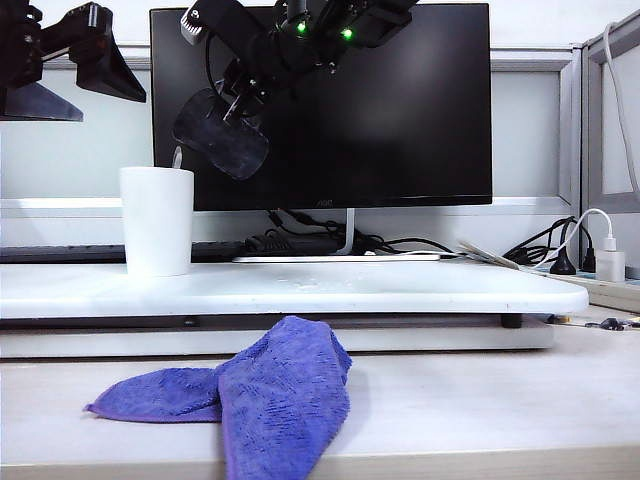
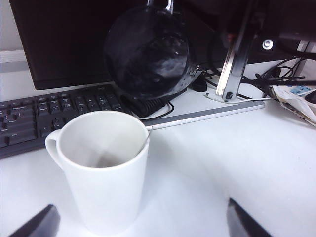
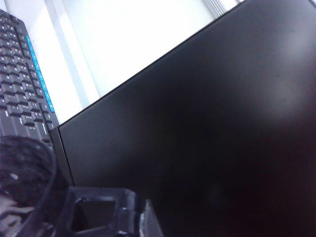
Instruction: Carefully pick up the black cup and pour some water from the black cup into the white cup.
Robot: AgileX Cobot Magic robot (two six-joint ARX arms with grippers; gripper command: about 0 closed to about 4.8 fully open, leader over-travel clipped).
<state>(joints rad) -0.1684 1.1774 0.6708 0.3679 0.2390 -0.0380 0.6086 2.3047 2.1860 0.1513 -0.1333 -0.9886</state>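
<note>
Right end effector (image 1: 240, 100) grips the dark bumpy translucent black cup (image 1: 220, 133), tipped above the plain white cup (image 1: 157, 220); left end effector (image 2: 140, 223) hangs wide nearby. I'd tilt slowly, keeping the lip over the rim.

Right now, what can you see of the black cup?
The black cup is a small, dark, see-through cup with a bumpy surface. The right gripper holds it in the air by its thin side handle, tipped partway so its lower lip is toward the white cup, above and just right of that cup's rim in the exterior view. A thin stream of water falls from its lip into the white cup. Nothing else touches it.
</note>
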